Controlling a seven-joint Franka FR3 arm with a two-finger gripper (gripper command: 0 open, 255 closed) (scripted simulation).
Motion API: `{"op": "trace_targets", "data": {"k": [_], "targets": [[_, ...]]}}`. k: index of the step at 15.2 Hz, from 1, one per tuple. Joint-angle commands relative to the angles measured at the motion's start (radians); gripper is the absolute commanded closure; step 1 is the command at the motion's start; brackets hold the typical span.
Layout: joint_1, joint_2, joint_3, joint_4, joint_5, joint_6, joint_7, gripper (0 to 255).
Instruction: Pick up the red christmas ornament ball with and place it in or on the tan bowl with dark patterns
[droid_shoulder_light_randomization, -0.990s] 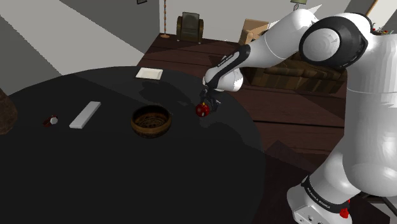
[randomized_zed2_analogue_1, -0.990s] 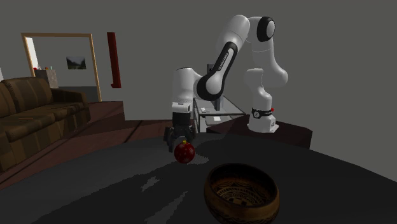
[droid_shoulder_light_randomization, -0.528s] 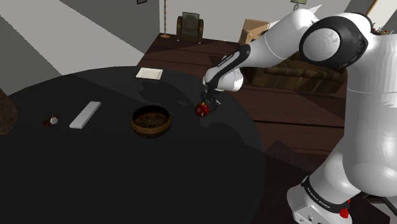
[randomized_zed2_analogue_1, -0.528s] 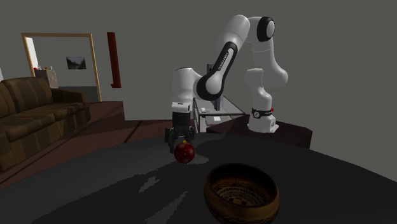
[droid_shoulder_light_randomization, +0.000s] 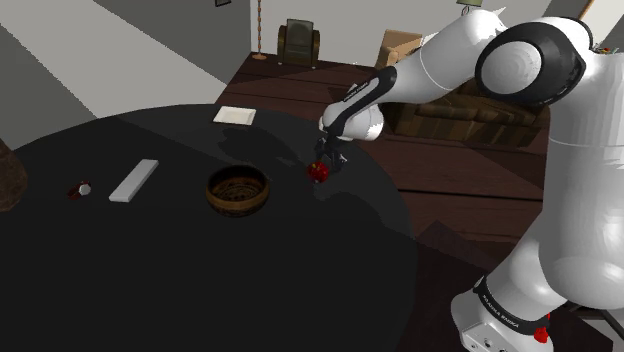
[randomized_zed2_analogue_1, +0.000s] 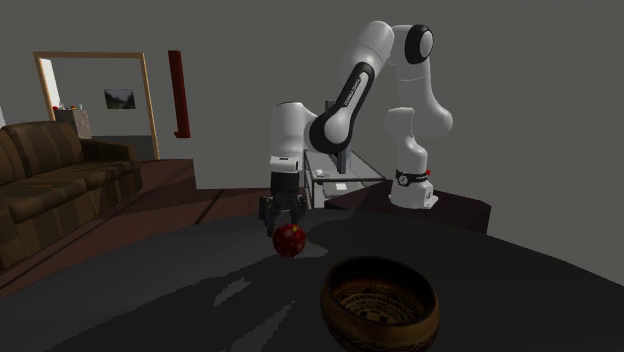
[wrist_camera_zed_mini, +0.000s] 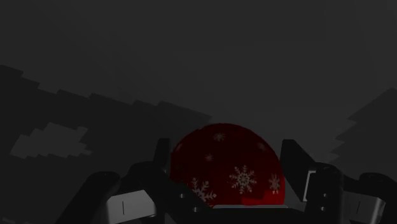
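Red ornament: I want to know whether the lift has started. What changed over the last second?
The end effector rose slightly over the red ornament, with the arm's forearm lifting too. The ornament appears to sit at the same spot on the black table. Whether it is gripped cannot be told. The patterned bowl and the white bar stayed where they were.

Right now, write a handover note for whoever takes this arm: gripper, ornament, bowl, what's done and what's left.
Gripper: shut on the red ball-shaped Christmas ornament with white snowflakes, down at the black round table; I can't tell if it has lifted off.
Tan bowl with dark patterns: upright on the table, empty, apart from the ornament.
Done: the grasp.
Left: lift, carry over the bowl, release.
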Motion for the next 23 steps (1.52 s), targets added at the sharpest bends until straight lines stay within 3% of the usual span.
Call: {"op": "trace_targets", "data": {"k": [1,23], "targets": [[0.006,-0.020,-0.009,-0.003,-0.013,-0.016,0.011,255],[0.062,-0.219,-0.091,0.032,-0.172,-0.233,0.150,255]]}}
